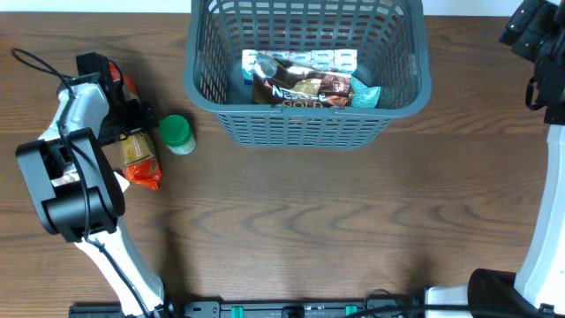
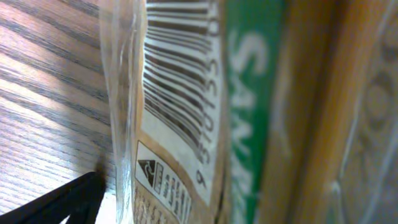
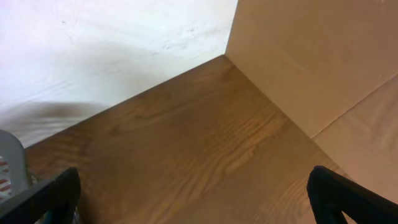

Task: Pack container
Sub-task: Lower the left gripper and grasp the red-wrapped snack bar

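At the table's far centre, we log the container [image 1: 305, 131] holding snack packets [image 1: 305, 88]. Left gripper [image 1: 124, 122] sits against an orange packet [image 1: 141, 161] beside a green-lidded jar [image 1: 177, 134]; we cannot tell its closure. Right gripper [image 3: 196, 199] is spread wide above bare wood.

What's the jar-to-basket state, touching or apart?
Apart. The overhead view shows a strip of bare table between the jar and the basket.

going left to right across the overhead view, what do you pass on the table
orange snack packet → green-lidded jar → container with packets inside → right arm. The left arm overlaps the packet, so it is left out.
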